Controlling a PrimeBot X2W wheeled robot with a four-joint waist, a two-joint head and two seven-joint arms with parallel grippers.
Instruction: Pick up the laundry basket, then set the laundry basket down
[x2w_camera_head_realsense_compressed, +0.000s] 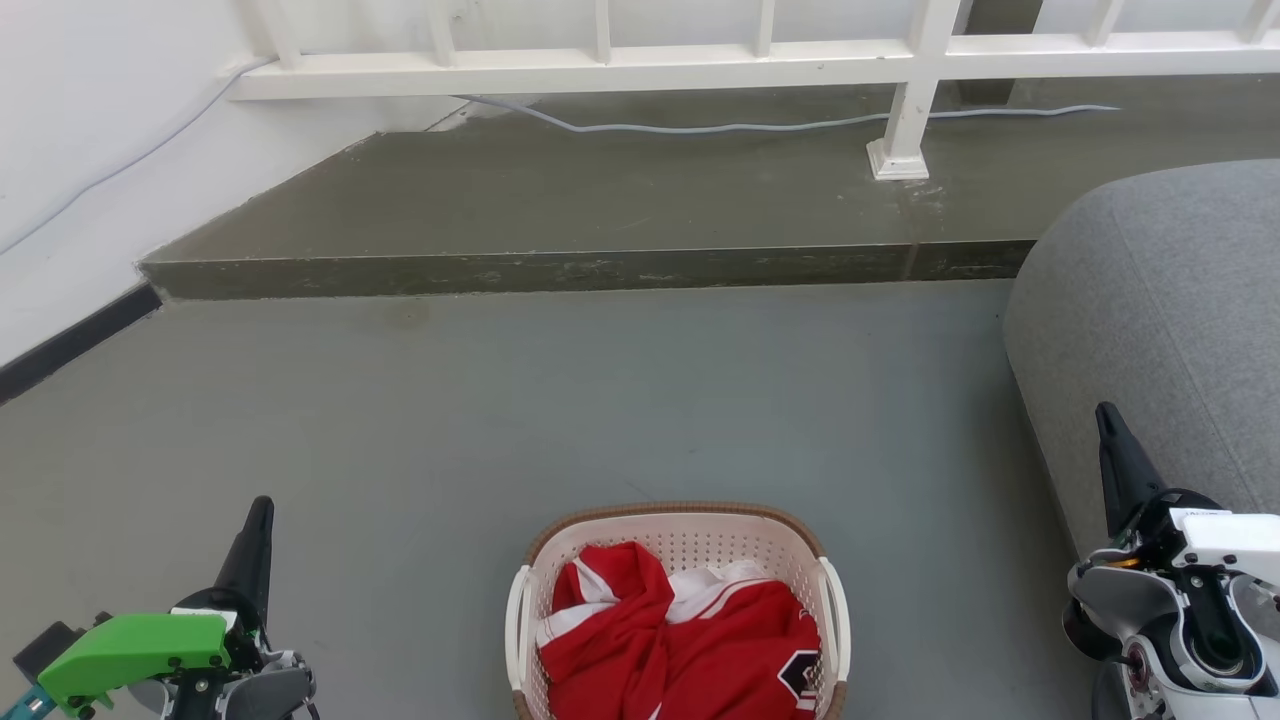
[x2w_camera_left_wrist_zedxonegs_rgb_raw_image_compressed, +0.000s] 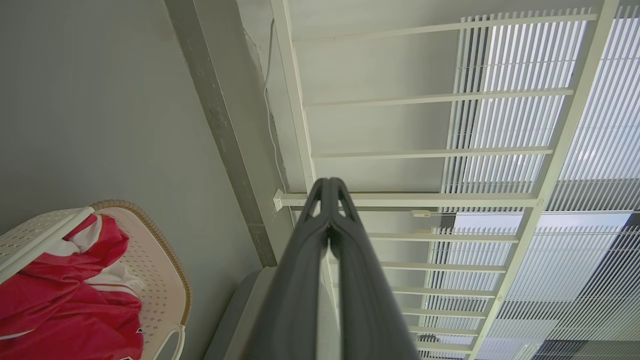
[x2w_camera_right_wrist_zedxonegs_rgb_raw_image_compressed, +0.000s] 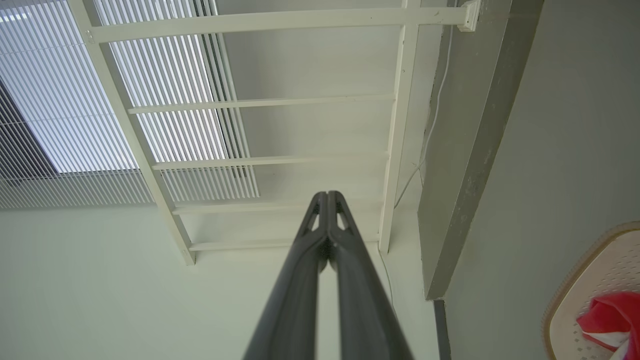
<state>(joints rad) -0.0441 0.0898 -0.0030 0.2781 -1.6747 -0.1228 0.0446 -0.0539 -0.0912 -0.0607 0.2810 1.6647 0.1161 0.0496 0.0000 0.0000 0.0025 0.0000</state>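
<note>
Grey floor (x2w_camera_head_realsense_compressed: 600, 400) holds the laundry basket (x2w_camera_head_realsense_compressed: 690, 545) between left pincer (x2w_camera_head_realsense_compressed: 258, 520) and right pincer (x2w_camera_head_realsense_compressed: 1108, 425).

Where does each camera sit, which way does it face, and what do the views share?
Head view: on the head, facing forward and down at the basket and railing; left hand and right hand at the lower corners.
Left wrist view: on the left wrist, facing along the shut left hand towards the railing; basket at lower left.
Right wrist view: on the right wrist, facing along the shut right hand towards the railing; basket at lower right.
Shared: basket and railing in all three.
</note>
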